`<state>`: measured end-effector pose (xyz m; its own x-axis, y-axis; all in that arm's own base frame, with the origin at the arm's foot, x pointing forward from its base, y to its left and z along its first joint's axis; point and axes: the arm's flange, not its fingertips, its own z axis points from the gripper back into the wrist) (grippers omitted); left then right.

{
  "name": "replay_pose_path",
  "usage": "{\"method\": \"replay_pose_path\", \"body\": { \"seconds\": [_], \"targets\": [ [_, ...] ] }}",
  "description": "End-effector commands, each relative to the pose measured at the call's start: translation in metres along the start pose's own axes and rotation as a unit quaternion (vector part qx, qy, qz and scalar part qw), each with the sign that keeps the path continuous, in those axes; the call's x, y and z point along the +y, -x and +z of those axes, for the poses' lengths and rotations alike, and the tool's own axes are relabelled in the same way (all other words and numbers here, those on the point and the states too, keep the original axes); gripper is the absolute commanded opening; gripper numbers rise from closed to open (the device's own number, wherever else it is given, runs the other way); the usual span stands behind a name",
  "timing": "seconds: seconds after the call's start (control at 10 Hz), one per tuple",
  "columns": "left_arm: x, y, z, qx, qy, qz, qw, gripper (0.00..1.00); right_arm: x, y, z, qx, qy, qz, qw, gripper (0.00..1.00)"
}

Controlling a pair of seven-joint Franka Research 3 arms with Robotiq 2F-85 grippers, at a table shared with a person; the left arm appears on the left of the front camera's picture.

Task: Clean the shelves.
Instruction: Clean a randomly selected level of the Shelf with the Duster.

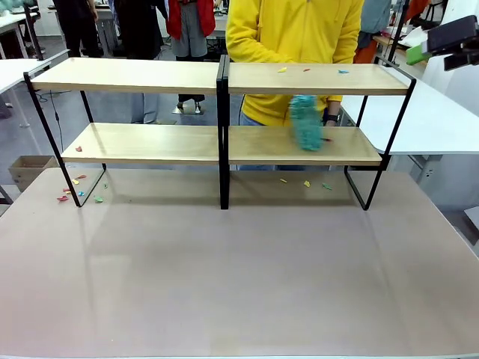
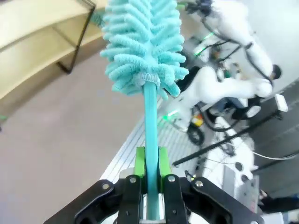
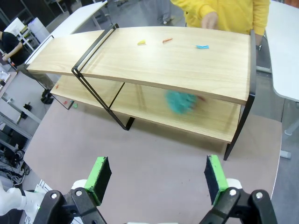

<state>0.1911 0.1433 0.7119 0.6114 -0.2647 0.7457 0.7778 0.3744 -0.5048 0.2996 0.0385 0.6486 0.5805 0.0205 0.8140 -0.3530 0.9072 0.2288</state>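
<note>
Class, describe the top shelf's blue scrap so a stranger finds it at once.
Find the shelves, a wide two-tier wooden rack. On its top board, right of the centre post, the blue scrap lies rightmost, past a yellow scrap and a red scrap.

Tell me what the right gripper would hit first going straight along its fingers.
Probably the shelves: the open right gripper points over the table toward their right half. Whether the upper or lower board comes first, depth leaves unclear.

the teal duster [image 1: 304,123] on the shelves [image 1: 150,143] is motion-blurred.
</note>
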Motion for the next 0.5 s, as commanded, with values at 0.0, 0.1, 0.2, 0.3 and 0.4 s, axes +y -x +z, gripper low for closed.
{"method": "replay_pose_path", "body": {
  "seconds": [0.0,0.1,0.2,0.3,0.4],
  "targets": [
    [0.018,0.003,0.023,-0.043,0.056,0.013,0.997,0.13,-0.001,0.0,0.0,0.0,-0.003,0.0,1.0,1.0],
    [0.026,0.01,0.031,-0.024,0.069,0.024,0.997,0.13,-0.001,0.0,0.0,0.0,-0.003,0.0,1.0,1.0],
    [0.039,0.011,0.031,0.012,0.039,0.109,0.993,0.13,-0.001,0.0,0.0,0.0,-0.003,0.0,1.0,1.0],
    [0.02,0.017,0.033,-0.039,0.053,0.011,0.998,0.13,-0.001,0.0,0.0,0.0,-0.003,0.0,1.0,1.0],
    [0.02,0.017,0.033,-0.039,0.053,0.011,0.998,0.13,-0.001,0.0,0.0,0.0,-0.003,0.0,1.0,1.0]
  ]
}}
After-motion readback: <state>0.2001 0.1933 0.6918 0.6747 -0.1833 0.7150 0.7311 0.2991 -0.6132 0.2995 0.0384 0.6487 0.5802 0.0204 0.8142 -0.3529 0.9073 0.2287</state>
